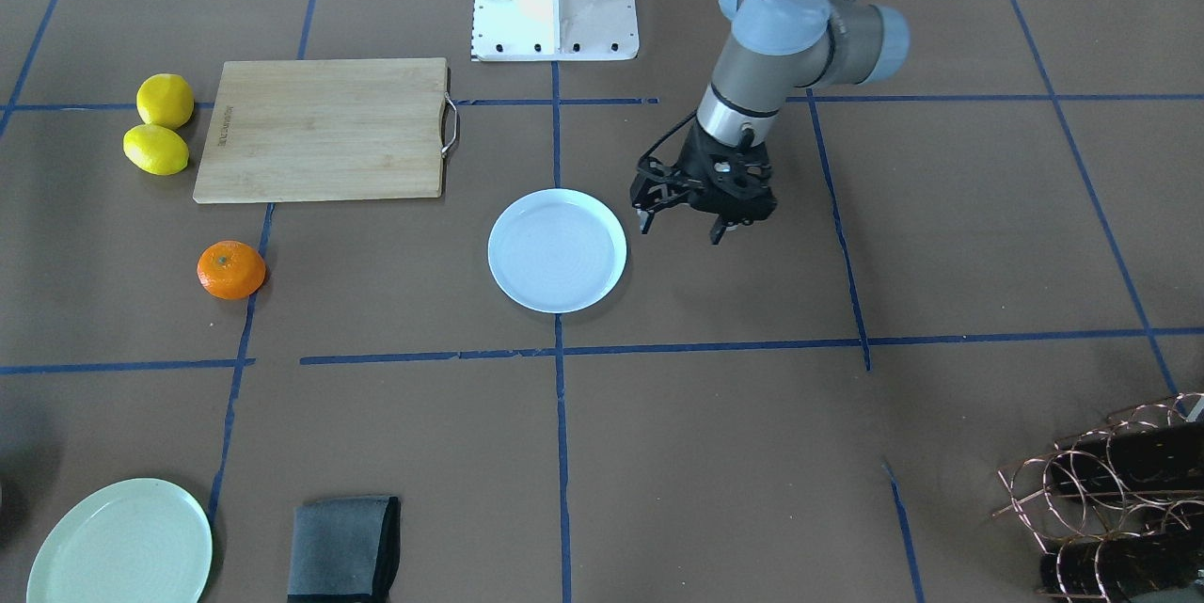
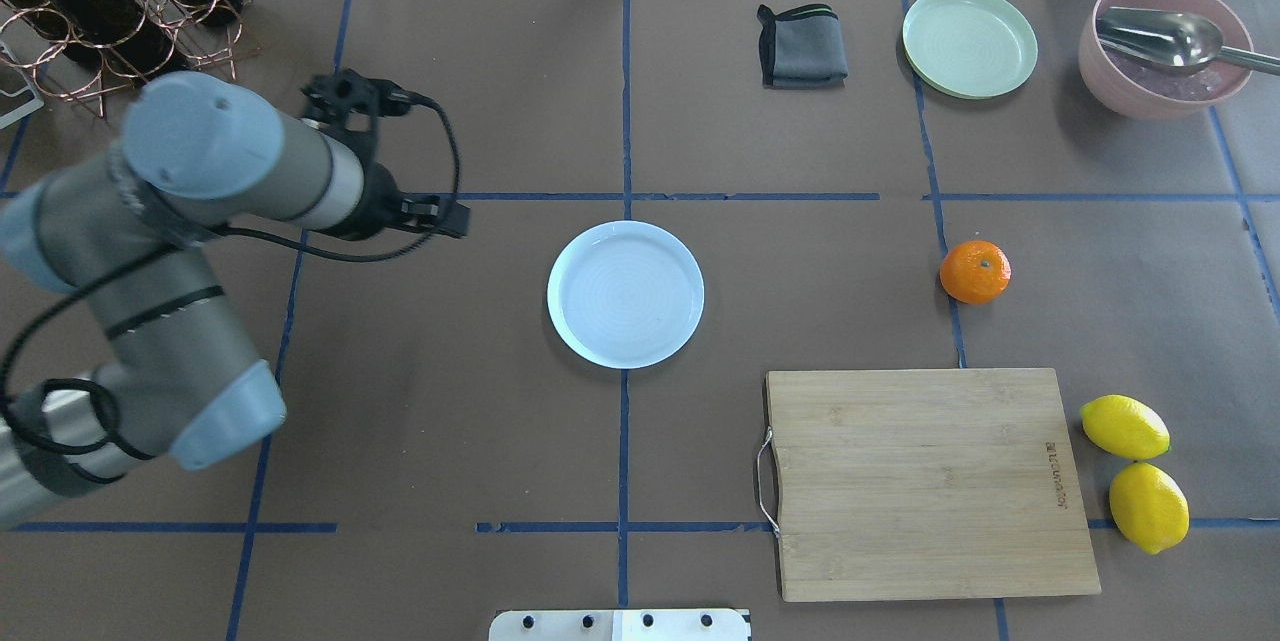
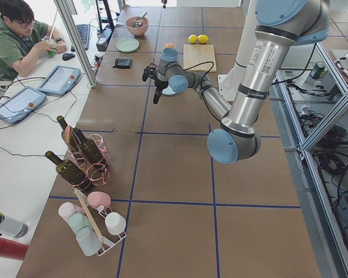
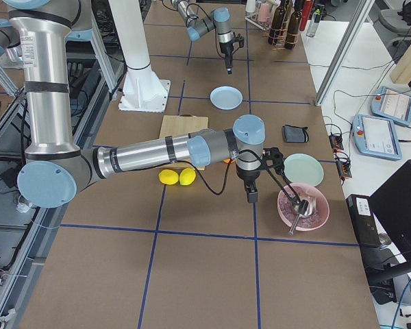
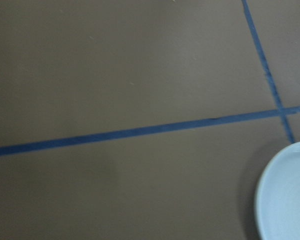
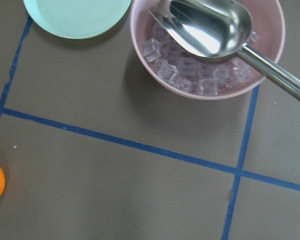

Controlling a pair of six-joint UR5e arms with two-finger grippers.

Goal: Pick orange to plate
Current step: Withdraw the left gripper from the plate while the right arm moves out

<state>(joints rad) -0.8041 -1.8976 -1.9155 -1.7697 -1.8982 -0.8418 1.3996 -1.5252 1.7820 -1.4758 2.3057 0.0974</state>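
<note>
The orange [image 1: 230,269] is seen on the surface [image 1: 715,452], well apart from the plate [image 1: 557,250]. The left gripper [image 1: 681,225] is held just beside the plate, fingers [image 1: 644,219] spread and empty. For the right gripper [image 4: 252,194], the fingers are open.

Seen from overhead, with 12 o'clock pointing away from the robot, bare table [image 2: 820,251] runs from the orange [image 2: 975,272] to the plate [image 2: 625,294] at its 9 o'clock, with nothing standing on that strip. At the orange's 6 o'clock the cutting board [image 2: 930,481] lies flat, near but apart. Two lemons [image 2: 1125,426] sit toward 5 o'clock. The green plate [image 2: 969,41] at 12 and the pink bowl [image 2: 1165,51] toward 1 stand well apart. The left gripper [image 1: 679,229] hangs above the table toward the plate's 10 o'clock.
</note>
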